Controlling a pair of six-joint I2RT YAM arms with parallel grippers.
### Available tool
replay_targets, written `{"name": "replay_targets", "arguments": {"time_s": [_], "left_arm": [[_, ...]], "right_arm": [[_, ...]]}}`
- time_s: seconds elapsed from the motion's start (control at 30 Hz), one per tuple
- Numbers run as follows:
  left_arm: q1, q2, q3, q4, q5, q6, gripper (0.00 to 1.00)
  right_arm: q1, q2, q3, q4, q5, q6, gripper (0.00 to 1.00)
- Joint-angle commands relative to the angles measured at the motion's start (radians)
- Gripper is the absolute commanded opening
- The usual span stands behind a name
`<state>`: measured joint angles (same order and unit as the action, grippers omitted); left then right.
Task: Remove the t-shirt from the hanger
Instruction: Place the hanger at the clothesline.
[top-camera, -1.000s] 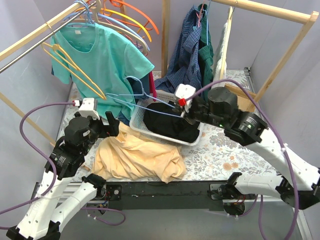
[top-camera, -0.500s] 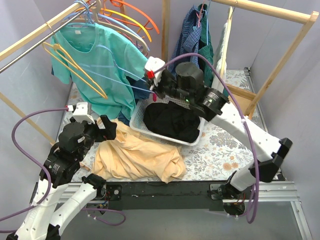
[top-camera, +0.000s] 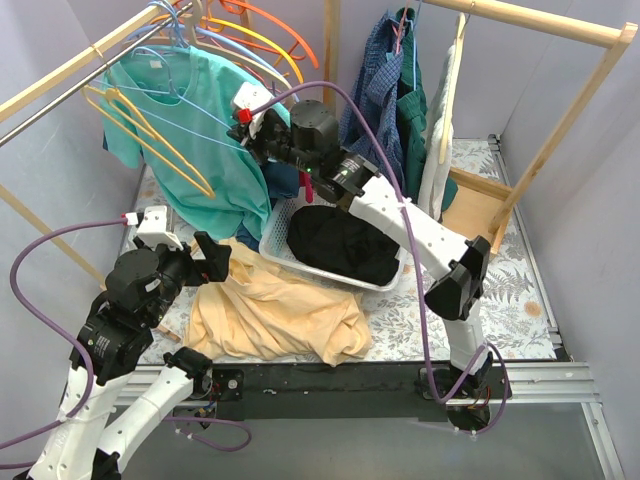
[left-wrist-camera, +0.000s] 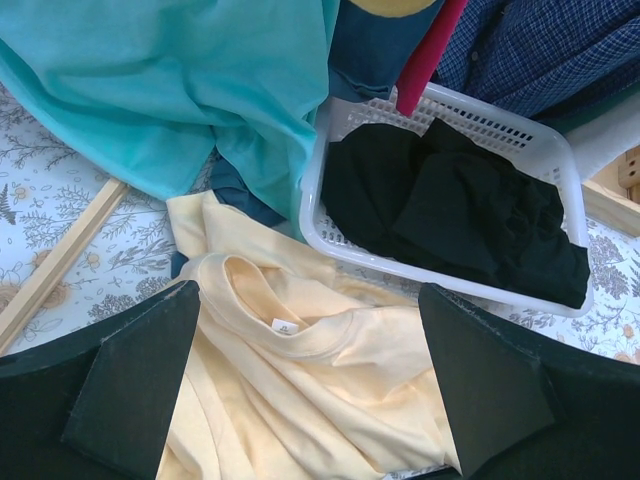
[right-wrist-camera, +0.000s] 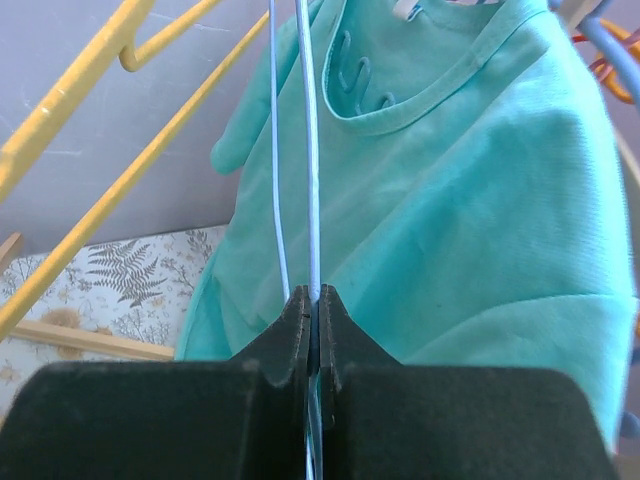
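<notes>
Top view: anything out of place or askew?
The yellow t-shirt lies crumpled on the table in front of the basket, not in it. The yellow hanger slants steeply across the teal t-shirt.

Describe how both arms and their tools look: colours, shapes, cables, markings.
Both the left arm and the right arm have white link shells joined by black cylindrical joint housings. A purple cable runs loosely along each. The left tool and the right tool have matte black fingers, flat and wedge-shaped. Each wrist carries a small white block with a red mark.
</notes>
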<state>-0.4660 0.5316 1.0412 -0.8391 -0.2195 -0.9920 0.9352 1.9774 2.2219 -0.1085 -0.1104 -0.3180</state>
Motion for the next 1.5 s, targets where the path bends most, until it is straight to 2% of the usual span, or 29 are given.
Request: {"name": "replay_targets", "arguments": {"time_s": [0.0,0.33,0.8,1.03,1.17,1.3,1.47], "left_arm": [[0.000,-0.008,0.025,-0.015,0.023,-0.004,0.92],[0.000,-0.007,0.023,-0.012,0.042,-0.023,0.92],[0.000,-0.016,0.056,-0.038,0.055,-0.030,0.92],[0.000,-0.025,0.057,-0.055,0.058,-0.034,0.92],[0.000,-0.022,0.059,-0.054,0.051,-0.027,0.92],[0.000,-0.019,0.071,-0.052,0.040,-0.022,0.92],[0.000,-0.012,0.111,-0.054,0.017,-0.008,0.92]], "right_arm": [[-0.001,0.035,0.053,0.219,-0.006,0.057,0.01],[-0.001,0.147,0.114,0.426,0.032,0.111,0.01],[-0.001,0.282,0.166,0.633,0.069,0.184,0.01],[0.004,0.304,0.148,0.664,0.060,0.211,0.01],[0.005,0.287,0.124,0.609,0.049,0.191,0.01],[0.005,0.183,-0.002,0.570,0.043,0.175,0.01],[0.010,0.011,-0.267,0.507,0.021,0.165,0.01]]}}
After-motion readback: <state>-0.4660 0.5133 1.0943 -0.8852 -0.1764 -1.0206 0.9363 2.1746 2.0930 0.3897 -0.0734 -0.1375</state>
